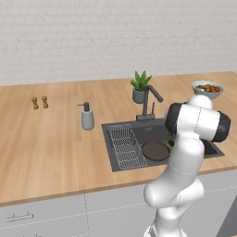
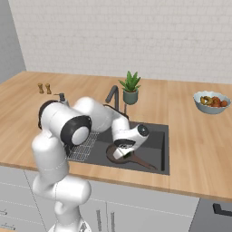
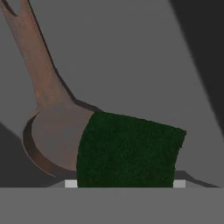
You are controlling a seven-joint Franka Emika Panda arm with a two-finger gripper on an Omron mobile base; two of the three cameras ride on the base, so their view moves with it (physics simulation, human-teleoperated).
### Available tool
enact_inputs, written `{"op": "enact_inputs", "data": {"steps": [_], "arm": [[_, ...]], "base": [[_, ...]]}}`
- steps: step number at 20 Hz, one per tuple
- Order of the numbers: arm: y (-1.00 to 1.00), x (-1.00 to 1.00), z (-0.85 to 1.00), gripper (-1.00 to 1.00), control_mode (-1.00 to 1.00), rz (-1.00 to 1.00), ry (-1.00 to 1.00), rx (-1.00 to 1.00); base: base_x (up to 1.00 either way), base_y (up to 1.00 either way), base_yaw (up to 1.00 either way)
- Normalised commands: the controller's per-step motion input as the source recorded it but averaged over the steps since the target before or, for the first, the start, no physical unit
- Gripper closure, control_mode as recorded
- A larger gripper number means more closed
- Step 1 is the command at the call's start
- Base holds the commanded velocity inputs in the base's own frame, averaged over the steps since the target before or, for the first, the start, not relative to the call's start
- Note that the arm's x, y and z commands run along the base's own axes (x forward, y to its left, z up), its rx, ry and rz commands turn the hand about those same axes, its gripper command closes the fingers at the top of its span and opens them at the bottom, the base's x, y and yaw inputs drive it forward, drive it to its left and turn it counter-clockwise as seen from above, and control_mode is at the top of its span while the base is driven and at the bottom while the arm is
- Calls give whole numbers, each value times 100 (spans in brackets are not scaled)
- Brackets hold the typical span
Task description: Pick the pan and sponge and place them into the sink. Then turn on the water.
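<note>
The dark brown pan (image 1: pixel 155 150) lies on the floor of the dark grey sink (image 1: pixel 157 132), its long handle (image 2: pixel 142 162) pointing to the right along the sink. In the hand view the pan (image 3: pixel 54 135) sits directly below the green sponge (image 3: pixel 129 151). My gripper (image 3: pixel 124 183) is shut on the sponge, which spans the gap between the two fingertips. In the right base view the gripper (image 2: pixel 121 152) reaches down into the sink (image 2: pixel 156 145), just over the pan. A sliver of the sponge (image 1: pixel 170 143) shows beside my arm. No water runs from the dark faucet (image 1: pixel 150 99).
A wire rack (image 1: pixel 125 146) fills the sink's left part. A soap dispenser (image 1: pixel 87 118) stands left of the sink and a potted plant (image 1: pixel 140 87) behind the faucet. A bowl of fruit (image 2: pixel 211 102) sits at the right. Two small shakers (image 1: pixel 40 102) stand far left.
</note>
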Motion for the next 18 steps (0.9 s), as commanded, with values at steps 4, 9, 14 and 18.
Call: {"op": "enact_inputs", "data": {"steps": [4,9,14,18], "arm": [[0,41,-27,100,-100,0,0,6],[-2,54,-36,100,-100,0,0,9],[-24,51,-46,100,-100,0,1,11],[-21,48,-49,100,-100,0,1,10]], "base": [[0,0,0],[0,0,0],[0,0,0],[0,0,0]]}}
